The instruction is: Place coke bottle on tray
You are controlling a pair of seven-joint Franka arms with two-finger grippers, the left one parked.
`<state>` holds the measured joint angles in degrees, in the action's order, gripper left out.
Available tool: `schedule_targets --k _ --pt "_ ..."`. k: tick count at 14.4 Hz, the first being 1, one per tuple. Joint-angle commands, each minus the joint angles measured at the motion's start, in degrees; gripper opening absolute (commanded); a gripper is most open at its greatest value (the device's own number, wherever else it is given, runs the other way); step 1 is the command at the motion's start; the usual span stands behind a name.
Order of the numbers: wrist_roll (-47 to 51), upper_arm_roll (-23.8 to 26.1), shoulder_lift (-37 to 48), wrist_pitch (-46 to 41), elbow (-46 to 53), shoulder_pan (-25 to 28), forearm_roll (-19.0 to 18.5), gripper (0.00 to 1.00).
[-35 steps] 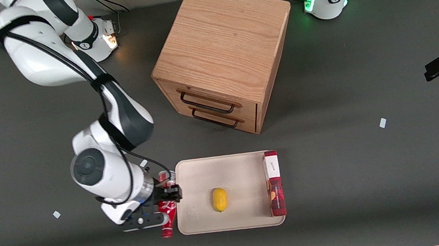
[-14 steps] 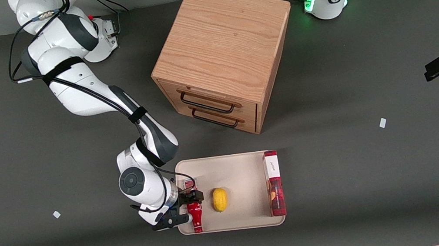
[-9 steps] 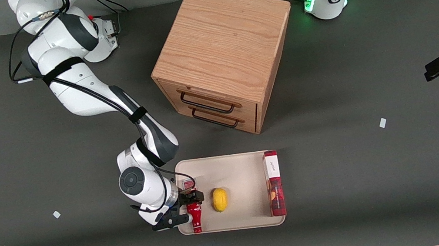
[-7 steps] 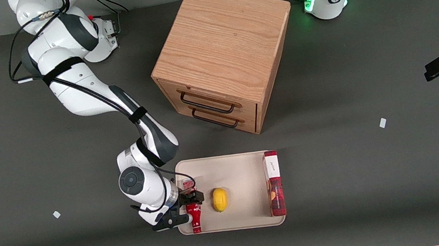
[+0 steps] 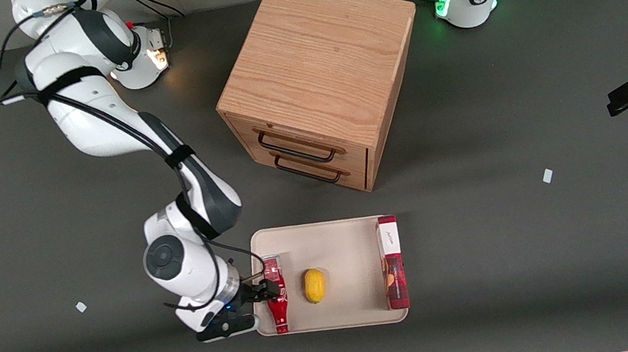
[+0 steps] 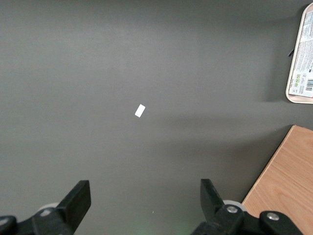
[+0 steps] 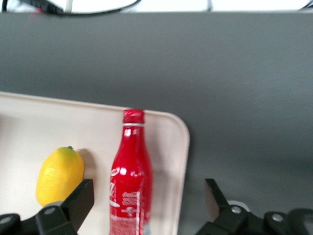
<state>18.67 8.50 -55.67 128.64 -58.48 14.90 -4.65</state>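
The coke bottle (image 5: 276, 295) is small and red with white script. It lies flat on the cream tray (image 5: 337, 241), along the tray's end toward the working arm, with its cap toward the front camera. My right gripper (image 5: 253, 302) hovers over that tray edge, open and empty. In the right wrist view the bottle (image 7: 131, 171) lies between the spread fingers (image 7: 73, 205) without touching them, on the tray (image 7: 166, 142).
A yellow lemon (image 5: 314, 285) lies mid-tray beside the bottle, also in the right wrist view (image 7: 58, 174). A dark-red box (image 5: 392, 262) lies along the tray's end toward the parked arm. A wooden drawer cabinet (image 5: 318, 81) stands farther from the front camera. White scraps (image 5: 81, 306) lie on the table.
The gripper carried the bottle from the table beside the tray onto the tray, then opened and let it go. The arm has drawn back a little toward the working arm's end.
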Motion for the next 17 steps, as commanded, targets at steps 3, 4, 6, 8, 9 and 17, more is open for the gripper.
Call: schedule_targets --k 3,4,6,8,9,17 --pt "-0.74 0.20 20.65 -1.46 -21.54 -7.06 -0.19 1.00" --pt "-1.43 0.03 24.43 -1.55 -25.50 -8.12 -0.10 1.00" --pt "-1.97 -0.76 32.43 -1.55 -32.71 -10.32 -0.10 1.00" --pt "-4.59 -2.60 40.16 -6.17 -38.00 -10.59 1.56 1.00" --pt "-5.65 -4.70 43.68 -9.68 -39.94 -10.51 4.97 1.00" --pt "-13.91 -12.88 62.33 -27.89 -47.51 -9.80 7.29 1.00"
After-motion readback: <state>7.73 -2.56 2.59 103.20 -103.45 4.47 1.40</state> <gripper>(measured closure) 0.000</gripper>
